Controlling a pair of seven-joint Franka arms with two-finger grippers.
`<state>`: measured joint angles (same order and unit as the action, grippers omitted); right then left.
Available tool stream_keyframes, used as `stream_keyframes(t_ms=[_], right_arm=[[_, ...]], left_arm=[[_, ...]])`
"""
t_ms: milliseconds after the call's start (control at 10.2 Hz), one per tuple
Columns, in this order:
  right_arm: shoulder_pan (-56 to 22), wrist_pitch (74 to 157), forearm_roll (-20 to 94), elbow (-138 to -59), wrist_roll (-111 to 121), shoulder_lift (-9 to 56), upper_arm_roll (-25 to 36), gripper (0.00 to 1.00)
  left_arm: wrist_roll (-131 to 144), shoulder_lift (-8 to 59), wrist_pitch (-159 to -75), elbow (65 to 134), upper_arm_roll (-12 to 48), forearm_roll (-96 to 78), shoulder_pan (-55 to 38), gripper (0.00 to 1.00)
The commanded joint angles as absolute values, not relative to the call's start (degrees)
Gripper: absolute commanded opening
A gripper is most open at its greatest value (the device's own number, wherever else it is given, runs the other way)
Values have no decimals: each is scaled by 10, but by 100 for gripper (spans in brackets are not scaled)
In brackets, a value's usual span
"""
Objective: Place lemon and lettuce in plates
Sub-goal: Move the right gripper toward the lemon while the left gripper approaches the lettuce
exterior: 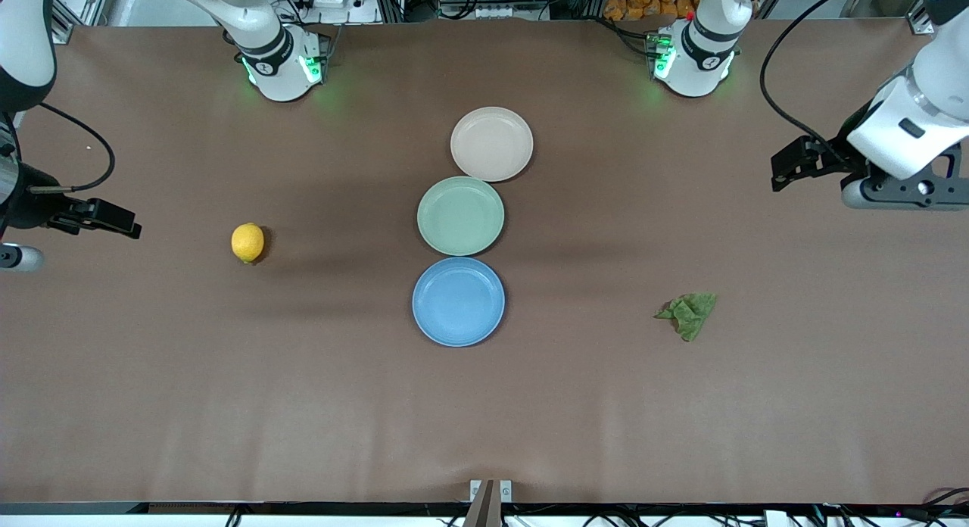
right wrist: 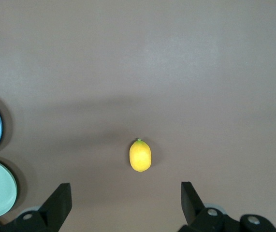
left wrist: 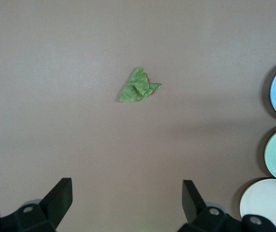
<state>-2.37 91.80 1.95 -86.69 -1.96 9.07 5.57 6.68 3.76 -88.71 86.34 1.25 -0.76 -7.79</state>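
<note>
Front view gives me the lemon [exterior: 247, 242] at the right arm's end of the table, off the blue plate [exterior: 458, 301], near my raised right gripper [right wrist: 125, 203], fingers spread, the lettuce [exterior: 689, 313] likewise near the spread left gripper [left wrist: 128, 203].

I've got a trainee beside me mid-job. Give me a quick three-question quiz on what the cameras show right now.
1. True or false: the lemon already lies in the blue plate.
2. Which plate sits between the other two? A) pale green plate B) beige-pink plate C) blue plate
3. Fill in: the lettuce lies on the table toward the ____ arm's end.

Key
1. False: it lies on the table toward the right arm's end, with the right gripper above it, fingers open.
2. A
3. left; the left gripper hangs open above it.
</note>
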Motion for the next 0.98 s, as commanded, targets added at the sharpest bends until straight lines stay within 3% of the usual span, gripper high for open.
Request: stream_keyframes(t_ms=[0,489,879], right_arm=[[-23,915,30,-858,-27,98,57,100],[-21,1002,30,-952,-17,105,56,100],[-6,1135,29,-1072,47,110,57,100]], left_arm=[[69,40,-893,863,11,-20,-77,100],[67,92,-924,864,10,-15,-77,100],[67,157,-978,864,10,-13,-76,100]])
